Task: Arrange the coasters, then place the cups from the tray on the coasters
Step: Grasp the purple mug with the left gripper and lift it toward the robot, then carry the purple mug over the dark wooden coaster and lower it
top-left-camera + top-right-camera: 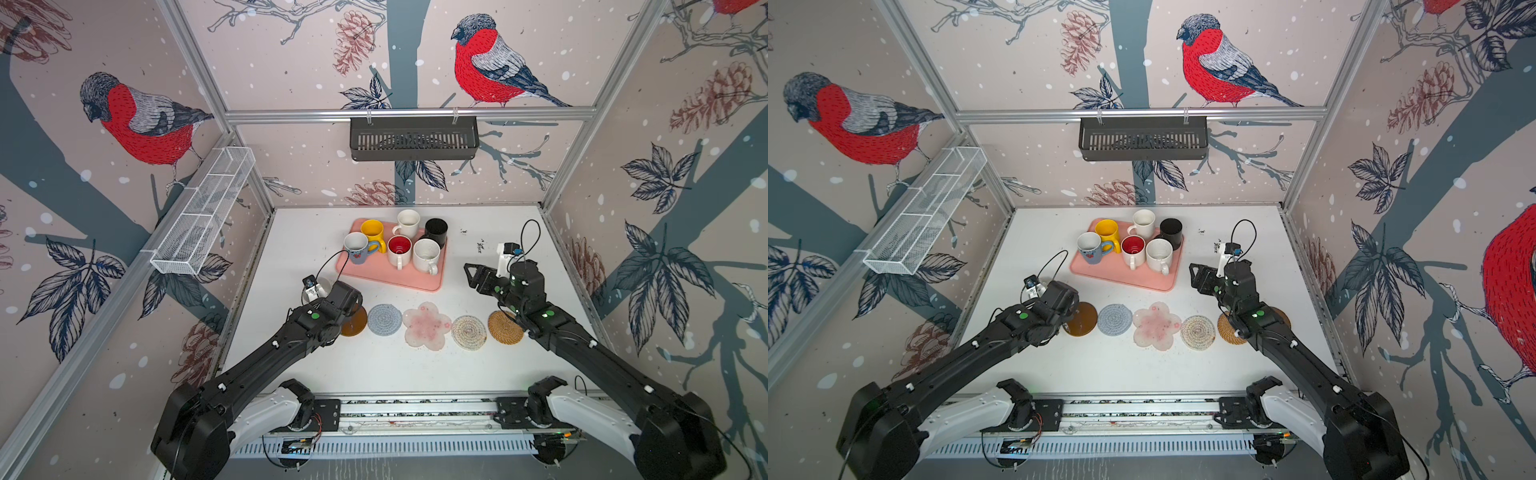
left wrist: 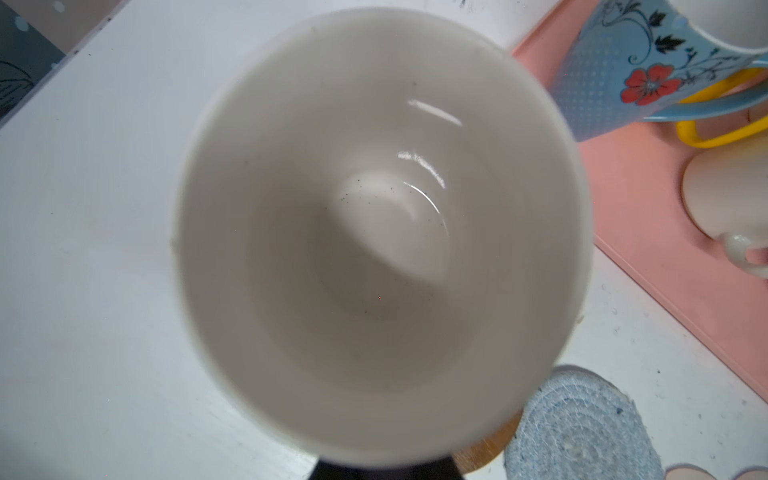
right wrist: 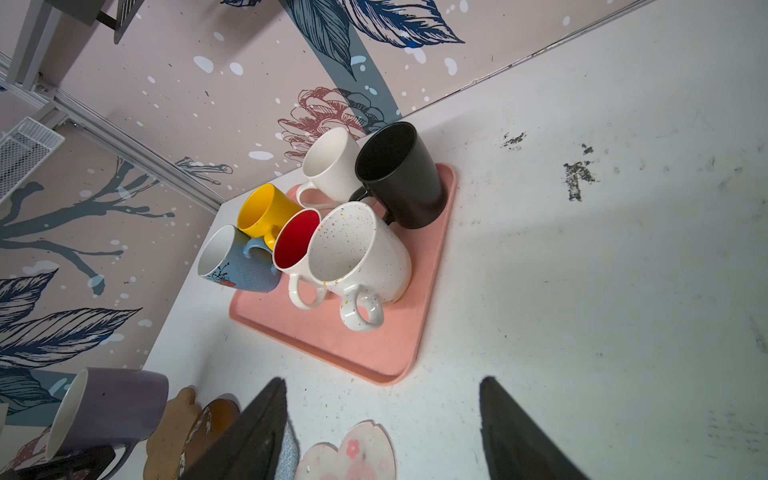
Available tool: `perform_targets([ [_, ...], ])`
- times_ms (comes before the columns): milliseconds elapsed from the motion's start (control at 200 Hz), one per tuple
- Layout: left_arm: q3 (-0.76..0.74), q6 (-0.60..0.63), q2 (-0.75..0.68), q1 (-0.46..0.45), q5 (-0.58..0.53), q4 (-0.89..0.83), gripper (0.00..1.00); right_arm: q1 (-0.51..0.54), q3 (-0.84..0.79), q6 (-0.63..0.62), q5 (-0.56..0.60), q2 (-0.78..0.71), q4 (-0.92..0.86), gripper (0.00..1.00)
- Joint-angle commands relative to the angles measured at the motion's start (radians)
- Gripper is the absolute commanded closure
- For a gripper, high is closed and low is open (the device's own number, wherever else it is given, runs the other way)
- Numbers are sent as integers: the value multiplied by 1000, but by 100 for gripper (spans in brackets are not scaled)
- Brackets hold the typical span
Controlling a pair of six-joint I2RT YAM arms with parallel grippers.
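L gripper (image 2: 382, 471) clamped on lavender mug (image 3: 112, 403) at coaster row's left end: keep it level, centre over nearby light wooden coaster (image 1: 1081, 319), lower gently; R gripper (image 1: 469, 277) spread, empty

The speckled white cup (image 3: 361, 257) looks glossy, the tray (image 3: 353, 353) smooth and matt, the crochet coaster (image 1: 385, 319) rough.

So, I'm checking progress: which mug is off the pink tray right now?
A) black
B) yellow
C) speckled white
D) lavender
D: the lavender mug is over by the brown coaster, clear of the tray.
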Motion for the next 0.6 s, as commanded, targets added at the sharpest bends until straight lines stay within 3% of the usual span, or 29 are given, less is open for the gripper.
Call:
perform_targets([
  [0,-18,-30,-15,10,-76,-1,100,4,-1,9,-6,-1,37,27],
  [590,-96,-93,-40,18,-70,-53,100,6,-4,13,-8,-6,40,27],
])
